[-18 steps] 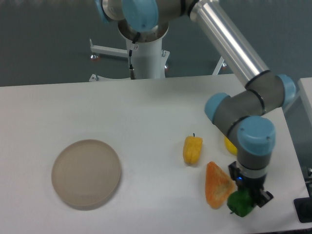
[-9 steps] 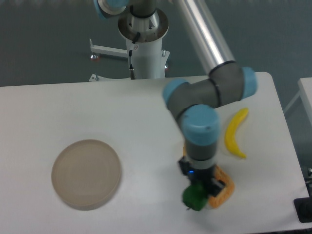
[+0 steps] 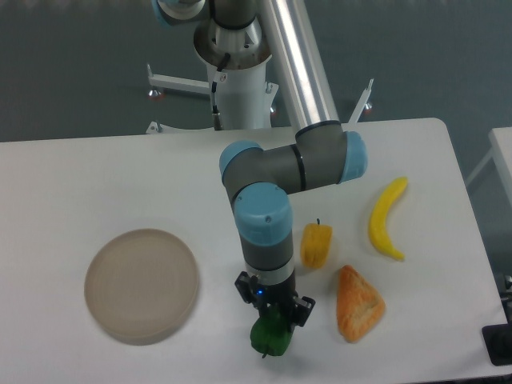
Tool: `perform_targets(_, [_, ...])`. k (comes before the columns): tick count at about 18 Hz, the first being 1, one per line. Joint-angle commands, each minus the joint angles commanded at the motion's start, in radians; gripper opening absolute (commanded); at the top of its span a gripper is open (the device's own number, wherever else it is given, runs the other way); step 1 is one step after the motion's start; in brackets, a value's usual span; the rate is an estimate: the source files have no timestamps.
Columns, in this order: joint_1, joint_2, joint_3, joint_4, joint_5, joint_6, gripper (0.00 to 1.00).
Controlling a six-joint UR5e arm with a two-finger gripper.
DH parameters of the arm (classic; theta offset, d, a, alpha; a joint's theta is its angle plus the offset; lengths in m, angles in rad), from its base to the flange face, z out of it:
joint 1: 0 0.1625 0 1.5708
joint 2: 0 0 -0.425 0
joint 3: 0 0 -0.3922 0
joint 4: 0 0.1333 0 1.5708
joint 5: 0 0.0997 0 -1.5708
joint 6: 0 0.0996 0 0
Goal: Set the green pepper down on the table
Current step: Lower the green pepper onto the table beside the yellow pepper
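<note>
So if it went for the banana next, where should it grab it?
Probably mid-length, coming straight down. The banana lies flat on the table, a narrow curve running near to far, so the tool's fingers would close across its thin width from left and right.

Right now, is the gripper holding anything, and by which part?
Yes, the gripper holds the green pepper by its upper part; the exact contact is hidden.

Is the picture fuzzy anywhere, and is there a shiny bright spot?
In the fixed camera view, the whole picture is a bit soft; the green pepper under the gripper looks dark with blurry edges. The brightest glare runs along the silver arm tube.
</note>
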Motion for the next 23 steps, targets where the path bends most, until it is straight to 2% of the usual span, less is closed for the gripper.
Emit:
perform_targets(6, [0.0,-0.002,-0.038,0.002,-0.002,-0.026,0.35])
perform_targets(23, [0.0,-0.015,-0.04,0.005,0.0,-0.017,0.38])
